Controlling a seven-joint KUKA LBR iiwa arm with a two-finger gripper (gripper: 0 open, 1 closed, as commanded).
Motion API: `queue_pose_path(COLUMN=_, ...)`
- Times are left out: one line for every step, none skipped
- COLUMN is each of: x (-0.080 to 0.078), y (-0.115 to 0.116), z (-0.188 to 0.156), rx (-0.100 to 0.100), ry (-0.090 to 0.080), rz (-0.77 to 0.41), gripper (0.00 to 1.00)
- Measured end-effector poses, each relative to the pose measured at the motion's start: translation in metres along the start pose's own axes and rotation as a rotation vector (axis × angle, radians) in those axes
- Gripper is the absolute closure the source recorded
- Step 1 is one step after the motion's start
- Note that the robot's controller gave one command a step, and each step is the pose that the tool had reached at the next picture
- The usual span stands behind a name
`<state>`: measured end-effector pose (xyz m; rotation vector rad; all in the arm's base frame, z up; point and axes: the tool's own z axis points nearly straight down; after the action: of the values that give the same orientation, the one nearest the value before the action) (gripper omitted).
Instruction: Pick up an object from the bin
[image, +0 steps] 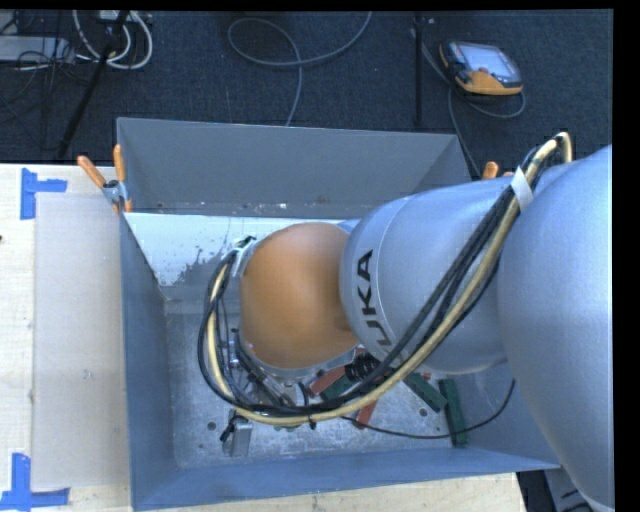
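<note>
Gripper (250, 392) set low over the bin floor at about 8 o'clock. We cannot tell whether it is apart, together or clamped on anything, because the wrist above hides it.

Silver KUKA arm (480, 290): enters from 3 o'clock and covers much of the floor.

Grey metal bin (150, 400): its bare floor shows at 9 o'clock.

Orange wrist cover (290, 295): near the centre, directly above the gripper.

Black and yellow cables (213, 330): looped round the cover from 9 to 6 o'clock.

Dark green elongated thing (450, 405): on the floor at 4 o'clock, partly under the arm.

Reddish thin thing (328, 383): about 6 o'clock, just beside the wrist and the nearest loose thing we can name.

Small grey metal piece (237, 434): at 7 o'clock, just below the gripper. We cannot tell if it is loose or part of the robot.

We judge the step to be the grasp at floor level, with nothing seen held. The next move calls for closing on what lies beneath, then a straight lift clear of the walls.
</note>
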<state>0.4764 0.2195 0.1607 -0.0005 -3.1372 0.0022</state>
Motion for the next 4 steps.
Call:
queue_pose_path(x=-0.018, y=-0.091, z=0.094, rx=0.001, ry=0.003, rz=-0.193, gripper=0.0)
queue_pose_path(x=-0.003, y=-0.171, z=0.089, rx=0.0, ry=-0.016, rz=-0.221, gripper=0.0)
queue_pose_path(x=-0.055, y=-0.238, z=0.06, rx=0.002, ry=-0.007, rz=-0.412, gripper=0.0)
queue_pose_path(x=-0.049, y=-0.251, z=0.091, rx=-0.002, ry=-0.005, rz=-0.505, gripper=0.0)
